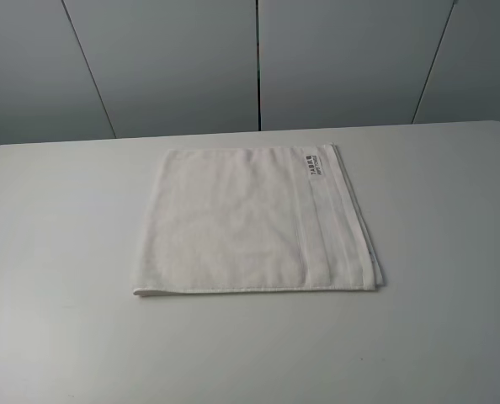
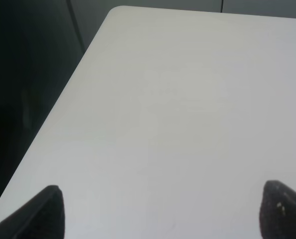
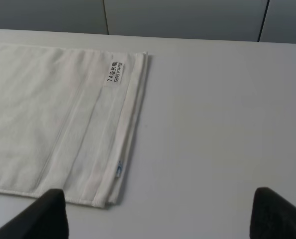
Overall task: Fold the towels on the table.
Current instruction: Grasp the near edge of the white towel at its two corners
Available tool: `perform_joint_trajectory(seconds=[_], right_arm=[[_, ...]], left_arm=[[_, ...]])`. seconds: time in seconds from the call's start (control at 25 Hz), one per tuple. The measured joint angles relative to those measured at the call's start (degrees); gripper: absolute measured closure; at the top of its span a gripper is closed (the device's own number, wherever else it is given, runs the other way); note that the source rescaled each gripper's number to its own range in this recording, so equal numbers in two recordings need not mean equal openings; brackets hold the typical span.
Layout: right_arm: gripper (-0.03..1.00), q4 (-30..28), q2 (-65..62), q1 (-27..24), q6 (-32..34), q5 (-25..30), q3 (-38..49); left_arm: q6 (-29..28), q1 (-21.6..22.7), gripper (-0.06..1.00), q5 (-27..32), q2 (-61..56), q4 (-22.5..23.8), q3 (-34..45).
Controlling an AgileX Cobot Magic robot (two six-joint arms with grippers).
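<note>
A white terry towel (image 1: 250,223) lies flat on the white table (image 1: 65,252), folded into a rough square, with a woven border band along its right side and a small printed label (image 1: 314,163) at the far right corner. No arm shows in the exterior high view. The right wrist view shows the towel (image 3: 53,119) with its label (image 3: 115,73). My right gripper (image 3: 158,214) hangs open above bare table just off the towel's near right corner. My left gripper (image 2: 163,211) is wide open over bare table (image 2: 178,99) near the table's left edge, and the towel is out of that view.
Grey wall panels (image 1: 258,59) stand behind the table. The table's far left rounded corner (image 2: 119,10) and its left edge show in the left wrist view, with dark floor space beyond.
</note>
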Motion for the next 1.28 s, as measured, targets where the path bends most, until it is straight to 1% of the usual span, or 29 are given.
perform_joint_trajectory(seconds=[1.28], right_arm=[[0.18,0.00,0.00,0.00,0.00,0.00,0.00]], left_arm=[[0.00,0.00,-0.05,0.00,0.00,0.00,0.00]])
